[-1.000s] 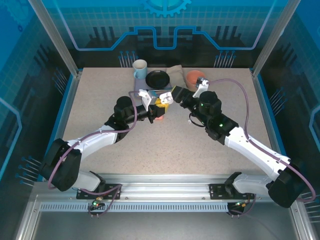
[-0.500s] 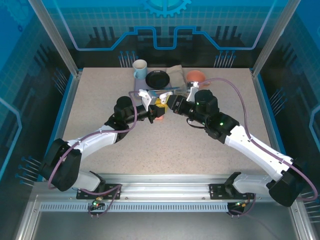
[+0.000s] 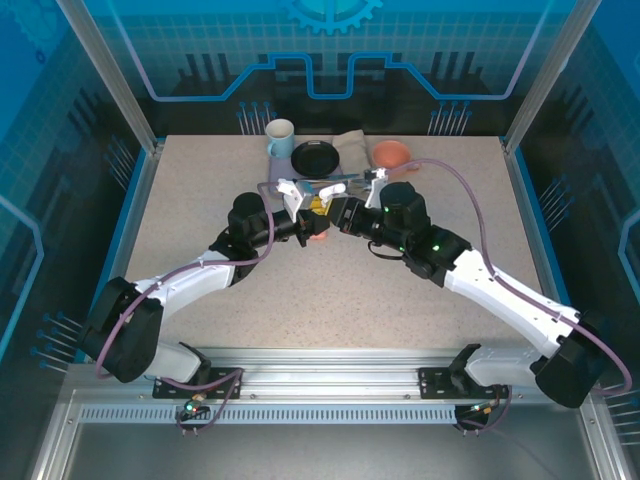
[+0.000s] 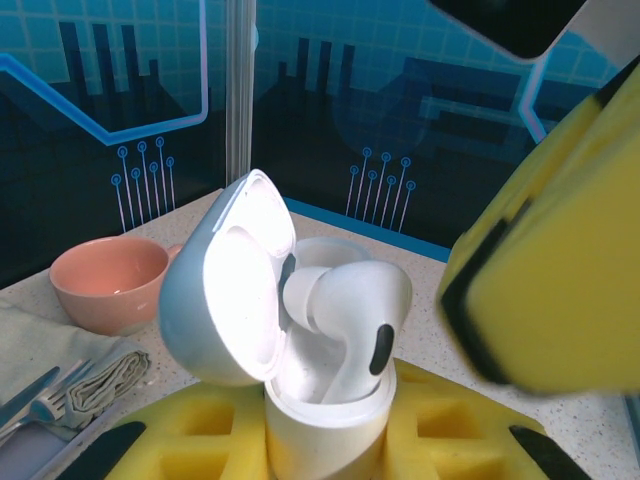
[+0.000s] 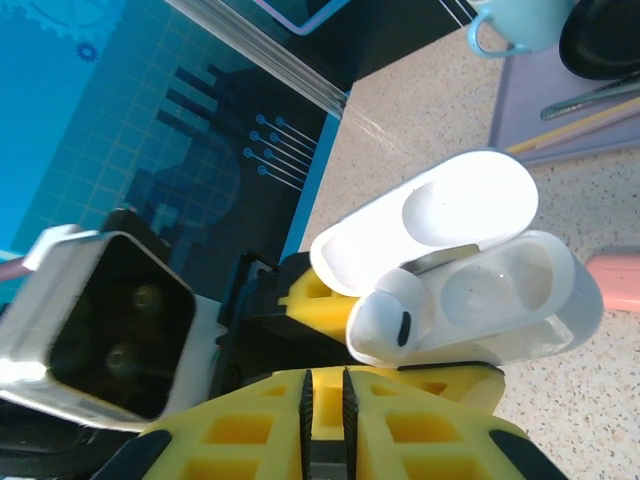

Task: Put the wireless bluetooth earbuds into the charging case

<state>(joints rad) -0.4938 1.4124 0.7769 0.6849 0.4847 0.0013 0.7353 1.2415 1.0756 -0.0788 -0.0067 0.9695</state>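
Observation:
My left gripper [image 4: 325, 435] is shut on the base of a white charging case [image 4: 320, 400], holding it upright with the lid [image 4: 225, 290] swung open. One white earbud [image 4: 350, 320] stands in the case, its head sticking above the rim. The other socket [image 5: 495, 290] shows bare. My right gripper [image 5: 325, 385] sits just beside the case [image 5: 500, 270]. Its yellow fingers [image 5: 420, 420] are parted by a narrow gap with nothing between them. From above, both grippers meet mid-table, left [image 3: 310, 218] and right [image 3: 338, 212]. A salmon-pink piece [image 5: 615, 280] lies on the table below.
At the back stand a light blue mug [image 3: 280, 137], a black plate [image 3: 316, 157] and a salmon bowl [image 3: 391, 153]. A folded grey cloth with cutlery [image 4: 85, 375] lies beside the bowl [image 4: 105, 285]. A lavender mat [image 5: 560, 110] lies under the plate.
My right gripper has moved left, up to the case held by the left gripper. The left arm has stayed in place.

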